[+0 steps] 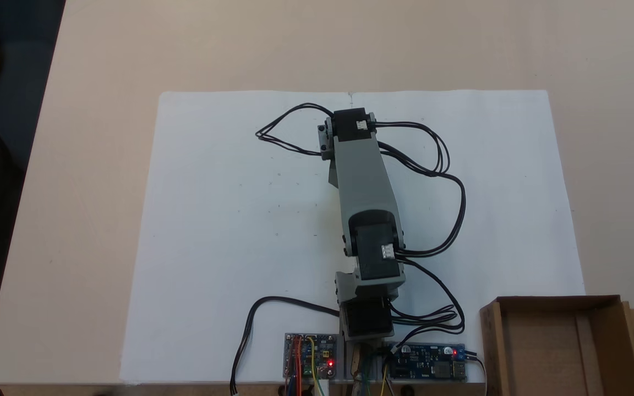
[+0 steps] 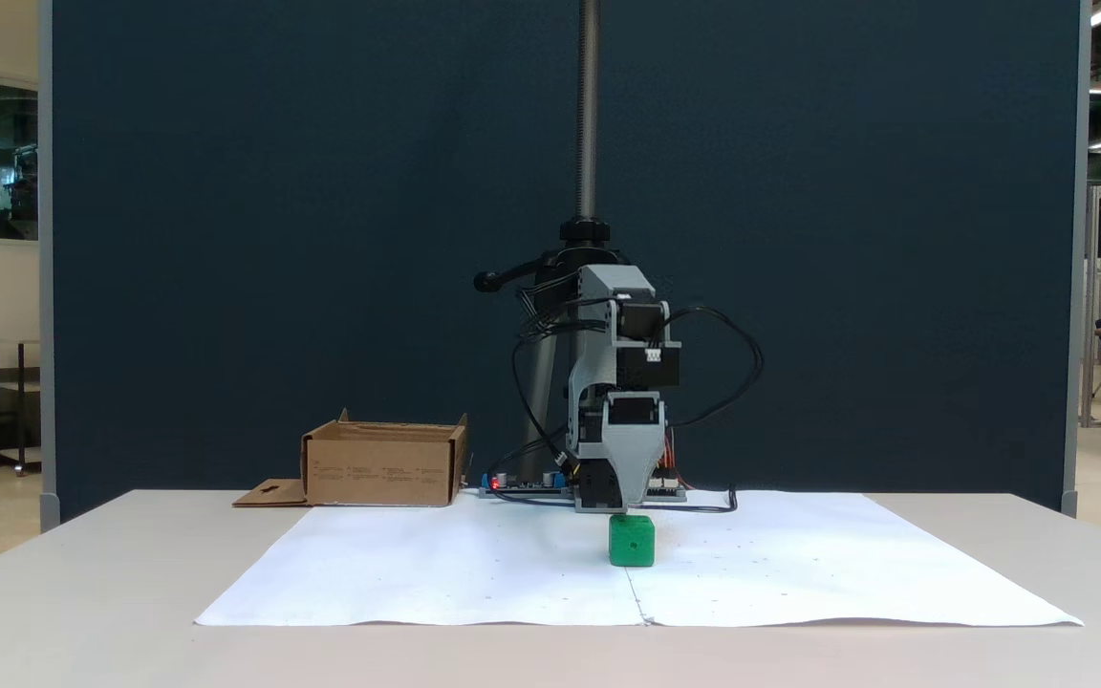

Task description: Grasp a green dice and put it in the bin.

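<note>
Worktop (image 1: 75, 192) is carrying a white paper sheet (image 1: 229, 220), showing in both fixed views. The arm (image 1: 364, 181) is reaching out over the sheet's middle; from above its grey links are covering whatever sits under the wrist, while the low front fixed view is showing the arm (image 2: 619, 382) folded and pointing straight down.

The bin (image 1: 564, 346) is sitting at the lower right corner in the view from above, open top, inner divider strip and side flap with hang-hole showing, off the sheet's corner, beside the blue circuit board (image 1: 430, 363). In the front view the bin (image 2: 383, 465) is standing to the left of the arm base, well apart from the dice, walls showing but not the inside.

The tool (image 2: 629, 506) is hanging just above the green dice (image 2: 632, 541), seen head-on from the front; its tip is looking very close to or touching the top face, cannot tell which. Jaw opening is not readable, cannot tell how wide. The dice is resting on the sheet near its centre crease, one pip dimple facing the camera.
</note>
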